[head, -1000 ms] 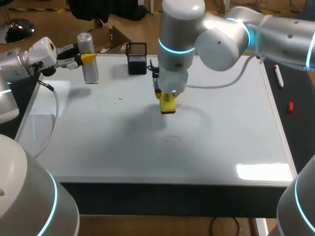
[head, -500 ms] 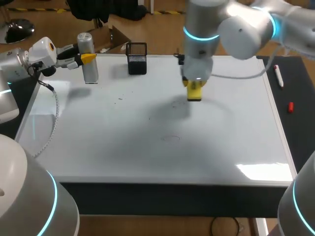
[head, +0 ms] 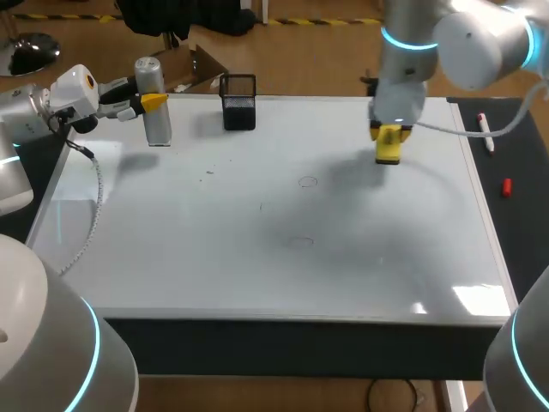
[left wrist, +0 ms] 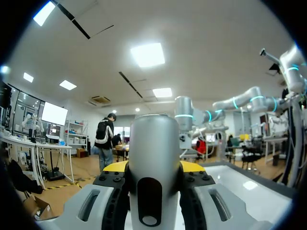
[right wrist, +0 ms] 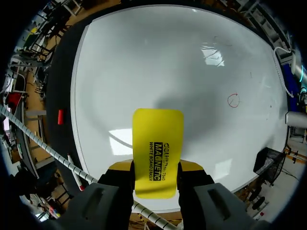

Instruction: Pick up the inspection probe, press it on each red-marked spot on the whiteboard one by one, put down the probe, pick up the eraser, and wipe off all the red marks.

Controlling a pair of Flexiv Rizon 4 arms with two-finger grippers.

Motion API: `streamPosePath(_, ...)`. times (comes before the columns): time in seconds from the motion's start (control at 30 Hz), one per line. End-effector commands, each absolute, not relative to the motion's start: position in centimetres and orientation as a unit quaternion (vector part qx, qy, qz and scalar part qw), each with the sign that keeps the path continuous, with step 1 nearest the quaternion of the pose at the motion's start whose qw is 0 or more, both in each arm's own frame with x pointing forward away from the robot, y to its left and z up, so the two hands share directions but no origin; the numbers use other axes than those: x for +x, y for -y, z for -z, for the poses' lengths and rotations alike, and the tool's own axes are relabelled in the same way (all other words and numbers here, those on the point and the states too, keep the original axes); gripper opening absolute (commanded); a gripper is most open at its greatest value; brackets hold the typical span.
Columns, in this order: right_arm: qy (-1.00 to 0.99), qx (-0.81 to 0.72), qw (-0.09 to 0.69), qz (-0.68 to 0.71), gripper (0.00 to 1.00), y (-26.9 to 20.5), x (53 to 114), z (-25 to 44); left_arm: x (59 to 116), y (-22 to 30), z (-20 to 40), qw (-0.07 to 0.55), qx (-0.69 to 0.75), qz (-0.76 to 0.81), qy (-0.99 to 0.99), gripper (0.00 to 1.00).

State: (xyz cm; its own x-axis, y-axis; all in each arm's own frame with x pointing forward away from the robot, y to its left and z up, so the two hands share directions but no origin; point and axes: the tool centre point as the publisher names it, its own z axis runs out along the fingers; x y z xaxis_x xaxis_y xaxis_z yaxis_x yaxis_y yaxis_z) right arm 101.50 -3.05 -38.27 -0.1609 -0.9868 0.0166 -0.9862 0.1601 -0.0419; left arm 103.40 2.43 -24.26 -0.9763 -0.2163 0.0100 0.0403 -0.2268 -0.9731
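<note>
Head view: the right gripper [head: 390, 136] hung over the whiteboard [head: 214, 257] near its far right corner, clamped on the yellow eraser [head: 389, 154]. The left gripper [head: 147, 102] gripped the silver probe [head: 156, 116] upright at the far left corner, a black mesh holder [head: 238, 101] near it. A faint ring mark [head: 307, 181] lay mid-board, well apart from the eraser. A pen [head: 485, 131] and a red cap [head: 506, 186] lay on the dark strip [head: 515, 227] past the right edge.

Left wrist view: the left gripper [left wrist: 154, 191] pinched the probe [left wrist: 154, 143], which blocked the middle of the view.

Right wrist view: the right gripper [right wrist: 156, 168] squeezed the eraser [right wrist: 157, 148], with the ring mark [right wrist: 233, 100] ahead towards the mesh holder [right wrist: 266, 163].
</note>
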Motion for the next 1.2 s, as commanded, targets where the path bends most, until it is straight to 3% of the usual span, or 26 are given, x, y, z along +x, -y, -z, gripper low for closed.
streamPosePath(0.03, -0.763, -0.647, 0.008, 0.005, 0.00, 5.4, 103.4, 38.8, 103.3, -2.4, 24.1, 0.084, -0.072, 0.780, -0.616, 0.00)
streamPosePath(0.53, -0.758, -0.652, -0.017, 0.002, 0.00, 8.4, 107.7, 40.0, 103.3, -2.4, 24.1, 0.084, -0.072, 0.780, -0.616, 0.00)
streamPosePath(1.2, -0.766, -0.643, -0.007, 0.012, 0.00, 9.2, 107.8, 39.4, 103.3, -2.4, 24.1, 0.084, -0.072, 0.780, -0.616, 0.00)
